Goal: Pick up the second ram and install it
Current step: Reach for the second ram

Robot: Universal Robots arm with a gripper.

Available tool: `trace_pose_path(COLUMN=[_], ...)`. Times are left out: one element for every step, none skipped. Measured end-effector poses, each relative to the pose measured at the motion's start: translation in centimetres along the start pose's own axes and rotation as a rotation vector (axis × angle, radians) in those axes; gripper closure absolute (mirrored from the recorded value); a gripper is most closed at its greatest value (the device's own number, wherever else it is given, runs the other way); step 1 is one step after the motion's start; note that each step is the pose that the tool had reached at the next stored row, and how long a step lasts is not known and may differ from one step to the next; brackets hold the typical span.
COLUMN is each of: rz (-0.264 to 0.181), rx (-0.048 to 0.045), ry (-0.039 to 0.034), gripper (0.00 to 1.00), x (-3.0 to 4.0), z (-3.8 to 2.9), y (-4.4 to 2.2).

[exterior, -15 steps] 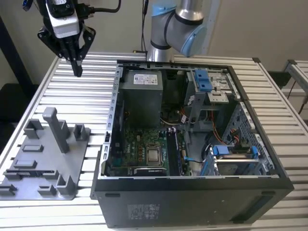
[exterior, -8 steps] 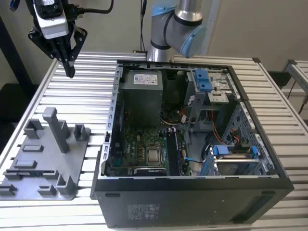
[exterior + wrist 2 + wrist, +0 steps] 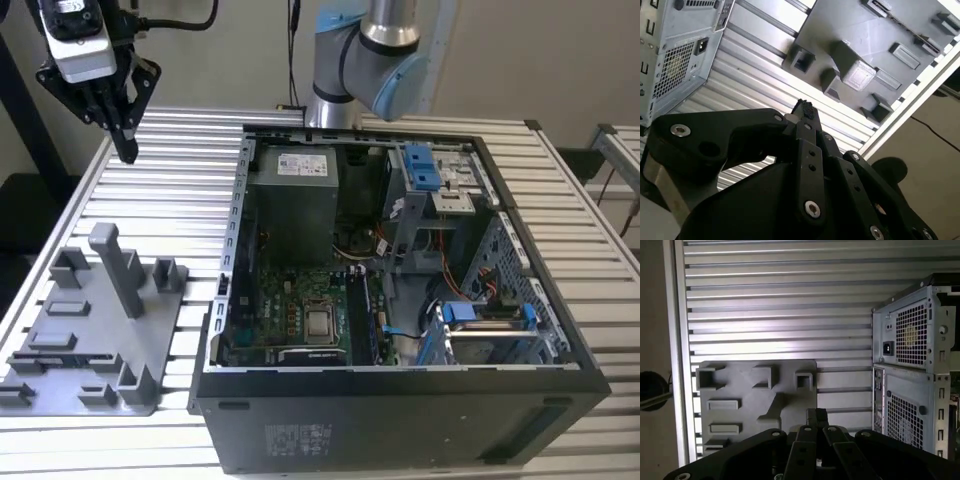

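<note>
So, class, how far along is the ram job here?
Done: the computer case lies open, motherboard exposed. In hand: nothing; the pincer hangs shut above the table, near the grey tray. Left: unclear, as the dark motherboard hides whether any ram is seated.

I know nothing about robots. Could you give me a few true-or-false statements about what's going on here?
1. The computer case lies open, its insides showing. True.
2. The end effector is reaching inside the case. False: it hangs over the slatted table, outside the case.
3. A grey tray with an upright post sits on the table, at the exterior view's left of the case. True.
4. The end effector grips a memory stick. False: its fingers are shut with nothing between them.
</note>
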State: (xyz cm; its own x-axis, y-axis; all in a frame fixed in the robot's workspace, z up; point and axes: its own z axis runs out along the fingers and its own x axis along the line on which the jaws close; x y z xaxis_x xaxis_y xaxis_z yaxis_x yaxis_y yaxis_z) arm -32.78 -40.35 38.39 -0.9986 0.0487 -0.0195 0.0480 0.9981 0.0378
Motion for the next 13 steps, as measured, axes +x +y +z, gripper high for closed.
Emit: trace_pose_path(rz=[-0.001,-0.001,-0.002,-0.002,-0.003,-0.003,-0.004,-0.004,-0.005,-0.006,-0.006,-0.007,-0.007], rx=[0.0002,0.0003,0.0005,0.0006,0.0008,0.0010,0.0011,0.0013,0.0014,0.0016,0.0018,0.0021,0.0024], ry=[0.0001,0.0001,0.0001,0.0001,0.0001,0.0002,0.0001,0.0001,0.0001,0.0002,0.0002,0.0002,0.0003], gripper=[0.89,0.89,0.89,0.89,0.89,0.89,0.89,0.89,0.89,0.89,0.89,0.89,0.89], x=[0.28,0.56,0.84,1.12,1.40,1.71,1.99,2.27,2.56,2.85,3.14,3.45,3.74], z=[0.01,0.03,0.04,0.05,0.07,0.08,0.10,0.11,0.13,0.14,0.15,0.16,0.17], y=[-0.03,-0.06,-0.09,-0.12,-0.15,-0.18,-0.21,-0.24,-0.26,-0.29,-0.31,-0.34,-0.36])
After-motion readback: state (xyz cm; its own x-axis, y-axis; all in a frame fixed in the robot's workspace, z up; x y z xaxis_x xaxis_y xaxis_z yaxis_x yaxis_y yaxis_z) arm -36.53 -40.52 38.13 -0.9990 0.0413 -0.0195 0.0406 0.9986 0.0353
